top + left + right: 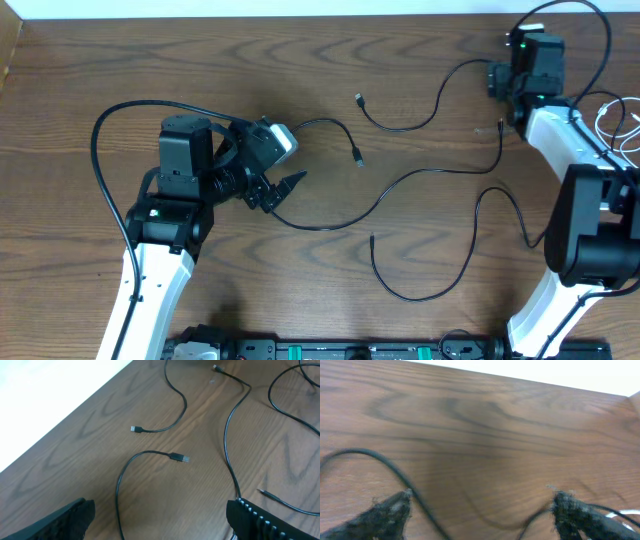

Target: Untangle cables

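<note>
- Running down the lower left of the frame, a black cable (pixel 355 451) passes below the wide-spread right gripper (pixel 482 495); this arm looks nearest.
- Left gripper (pixel 160 505) is spread too, holding nothing.

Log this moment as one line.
left gripper: open, empty | right gripper: open above black cable | other cables: loose on table

Thin black cables (pixel 400 129) lie in loose, open curves across the middle and right of the bench (pixel 200 60), their small plug ends (pixel 179 457) lying free and apart, while a white cable (pixel 600 115) loops at the right edge.
</note>
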`<state>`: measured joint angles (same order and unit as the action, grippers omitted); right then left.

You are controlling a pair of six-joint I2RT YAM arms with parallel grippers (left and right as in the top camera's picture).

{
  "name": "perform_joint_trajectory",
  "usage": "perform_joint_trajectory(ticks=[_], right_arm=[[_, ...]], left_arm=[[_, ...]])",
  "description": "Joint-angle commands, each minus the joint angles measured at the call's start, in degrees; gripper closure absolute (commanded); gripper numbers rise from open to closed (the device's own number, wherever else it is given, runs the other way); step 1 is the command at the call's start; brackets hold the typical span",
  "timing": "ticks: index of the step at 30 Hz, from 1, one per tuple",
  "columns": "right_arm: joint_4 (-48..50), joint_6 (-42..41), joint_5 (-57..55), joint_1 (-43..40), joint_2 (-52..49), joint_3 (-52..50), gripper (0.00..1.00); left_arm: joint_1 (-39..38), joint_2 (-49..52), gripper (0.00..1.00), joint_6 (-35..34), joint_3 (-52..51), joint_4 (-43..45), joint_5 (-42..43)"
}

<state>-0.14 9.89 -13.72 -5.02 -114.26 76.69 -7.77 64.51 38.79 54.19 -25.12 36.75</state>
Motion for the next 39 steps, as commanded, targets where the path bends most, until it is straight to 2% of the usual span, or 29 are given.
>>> perform_joint_trajectory(ticks=[1,3,7,12,21,26,34,39], right_arm=[[-0.5,-1.5,0.0,-2.7,-0.2,0.0,0.22],[-1.8,-1.7,2.0,-4.0,-0.2,0.0,0.26],[-5.2,-1.8,5.6,-5.9,-0.2,0.0,0.21],[-7.5,-2.2,5.6,-6.8,-0.2,0.0,0.22],[-10.8,-2.1,10.7,-6.6,-0.2,0.0,0.08],[-11.5,-2.1,13.8,-6.4,-0.2,0.0,0.03],[-12.8,-2.4,20.0,-6.4,-0.2,0.0,0.01],[-11.2,-6.8,24.0,-6.4,-0.2,0.0,0.01]], left_arm=[[0.0,0.2,0.11,-0.3,0.7,-0.1,-0.1],[0.0,0.2,0.11,-0.3,0.7,-0.1,-0.1],[0.0,0.2,0.11,-0.3,0.7,-0.1,-0.1],[0.0,0.2,0.11,-0.3,0.7,-0.2,-0.1],[0.0,0.2,0.11,-0.3,0.7,-0.2,-0.1],[0.0,0.2,0.11,-0.3,0.7,-0.1,-0.1],[0.0,0.2,0.11,-0.3,0.7,-0.1,-0.1],[0.0,0.2,0.11,-0.3,0.7,-0.1,-0.1]])
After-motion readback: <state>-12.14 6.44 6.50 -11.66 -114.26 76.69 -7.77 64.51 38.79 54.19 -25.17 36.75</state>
